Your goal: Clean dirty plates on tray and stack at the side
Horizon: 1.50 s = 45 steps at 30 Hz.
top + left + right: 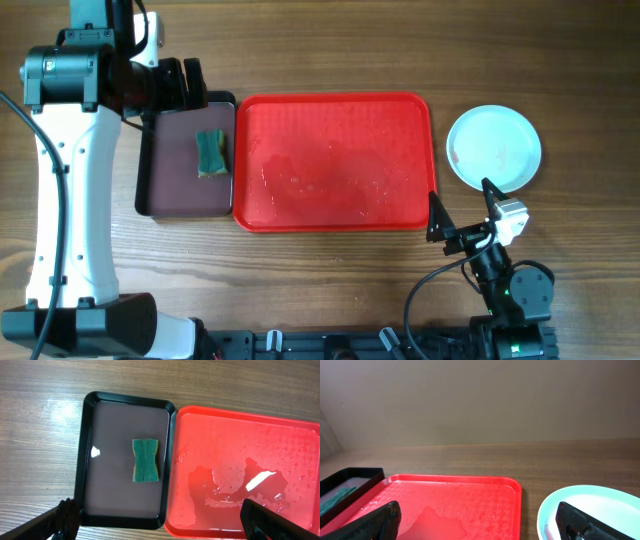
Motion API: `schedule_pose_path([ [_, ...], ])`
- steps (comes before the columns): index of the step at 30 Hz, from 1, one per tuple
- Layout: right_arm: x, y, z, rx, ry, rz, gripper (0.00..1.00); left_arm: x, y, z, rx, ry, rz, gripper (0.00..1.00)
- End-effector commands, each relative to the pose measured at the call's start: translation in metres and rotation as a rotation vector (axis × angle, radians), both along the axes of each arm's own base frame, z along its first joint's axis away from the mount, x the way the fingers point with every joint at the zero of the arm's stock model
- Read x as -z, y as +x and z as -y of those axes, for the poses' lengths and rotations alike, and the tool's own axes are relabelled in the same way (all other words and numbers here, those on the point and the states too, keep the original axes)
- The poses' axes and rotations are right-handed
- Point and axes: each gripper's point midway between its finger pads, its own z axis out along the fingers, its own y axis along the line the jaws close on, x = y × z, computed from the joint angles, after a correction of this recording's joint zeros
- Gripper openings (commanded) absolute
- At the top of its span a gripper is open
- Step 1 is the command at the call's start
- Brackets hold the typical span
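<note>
Tray (340,160) bare but wet, plates (494,148) apparently stacked on table beside it; left gripper (180,85) and right gripper (462,205) spread, empty, so withdraw high, clear of stack.

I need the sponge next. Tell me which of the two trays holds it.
The smaller dark tray, on the left. The green sponge lies in its middle, while the bigger red tray beside it holds only puddles of water.
</note>
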Motion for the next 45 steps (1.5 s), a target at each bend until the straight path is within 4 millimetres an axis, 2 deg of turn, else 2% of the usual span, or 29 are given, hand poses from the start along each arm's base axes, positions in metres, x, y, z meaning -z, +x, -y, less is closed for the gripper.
schedule_pose_path([
  [1, -0.003, 0.0, 0.002, 0.014, -0.015, 0.022, 1.0, -0.001, 0.0, 0.002, 0.006, -0.01, 0.004, 1.0],
  [8, -0.003, 0.0, 0.002, 0.014, -0.015, 0.022, 1.0, -0.001, 0.0, 0.001, 0.005, -0.009, 0.005, 1.0],
  [10, -0.003, 0.0, 0.002, 0.014, -0.015, 0.022, 1.0, -0.007, -0.004, 0.004, 0.012, -0.009, 0.018, 1.0],
  [11, -0.003, 0.0, 0.002, 0.014, -0.015, 0.022, 1.0, -0.023, -0.014, 0.006, 0.029, 0.013, 0.062, 1.0],
  [14, -0.003, 0.0, 0.002, 0.014, -0.015, 0.022, 1.0, -0.049, -0.022, 0.014, 0.048, 0.006, 0.173, 1.0],
  [15, -0.003, 0.0, 0.002, 0.014, -0.015, 0.022, 1.0, -0.067, -0.023, 0.021, 0.066, -0.003, 0.288, 1.0],
  [17, -0.003, 0.0, 0.002, 0.014, -0.015, 0.022, 1.0, -0.08, -0.028, 0.028, 0.087, -0.018, 0.402, 1.0],
  [19, -0.003, 0.0, 0.002, 0.014, -0.015, 0.022, 1.0, -0.082, -0.039, 0.034, 0.111, -0.046, 0.508, 1.0],
  [21, -0.003, 0.0, 0.002, 0.014, -0.015, 0.022, 1.0, -0.07, -0.052, 0.036, 0.127, -0.063, 0.591, 1.0],
  [24, -0.003, 0.0, 0.002, 0.014, -0.016, 0.022, 1.0, -0.039, -0.072, 0.035, 0.129, -0.066, 0.708, 1.0],
  [30, -0.003, 0.0, 0.002, 0.014, -0.015, 0.023, 1.0, 0.041, -0.109, 0.033, 0.135, -0.076, 0.921, 1.0],
  [34, -0.003, 0.0, 0.002, 0.014, -0.015, 0.022, 1.0, 0.078, -0.121, 0.032, 0.135, -0.076, 0.992, 1.0],
  [36, -0.003, 0.0, 0.002, 0.014, -0.015, 0.022, 1.0, 0.089, -0.125, 0.03, 0.129, -0.072, 1.013, 1.0],
  [45, -0.003, 0.0, 0.002, 0.014, -0.015, 0.022, 1.0, 0.106, -0.128, 0.018, 0.085, -0.045, 1.051, 1.0],
])
